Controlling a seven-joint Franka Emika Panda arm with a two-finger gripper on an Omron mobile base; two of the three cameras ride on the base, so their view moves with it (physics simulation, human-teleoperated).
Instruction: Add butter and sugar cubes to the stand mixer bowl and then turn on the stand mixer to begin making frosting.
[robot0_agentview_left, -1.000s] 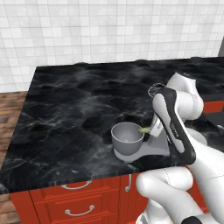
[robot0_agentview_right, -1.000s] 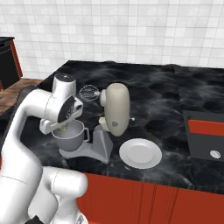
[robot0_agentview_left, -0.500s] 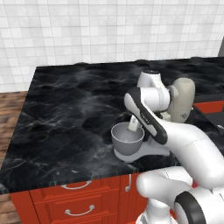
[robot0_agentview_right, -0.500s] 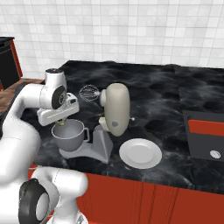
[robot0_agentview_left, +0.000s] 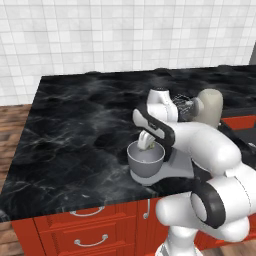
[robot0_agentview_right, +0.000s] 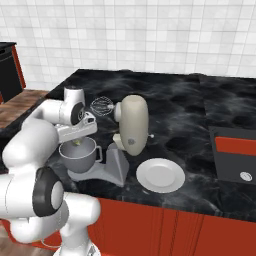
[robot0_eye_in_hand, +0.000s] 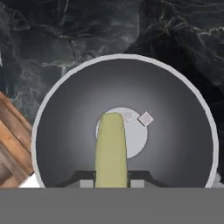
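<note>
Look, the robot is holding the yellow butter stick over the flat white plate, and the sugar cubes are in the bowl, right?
Not over the plate. The hand view shows the pale yellow butter stick held over the round grey metal bowl, where two tiny white sugar cubes lie.

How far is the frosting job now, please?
Done: both sugar cubes lie on the bottom of the stand mixer bowl. In hand: the claw holds the butter over the bowl, not released. Left: drop the butter and switch on the stand mixer, whose head is tilted up.
</note>
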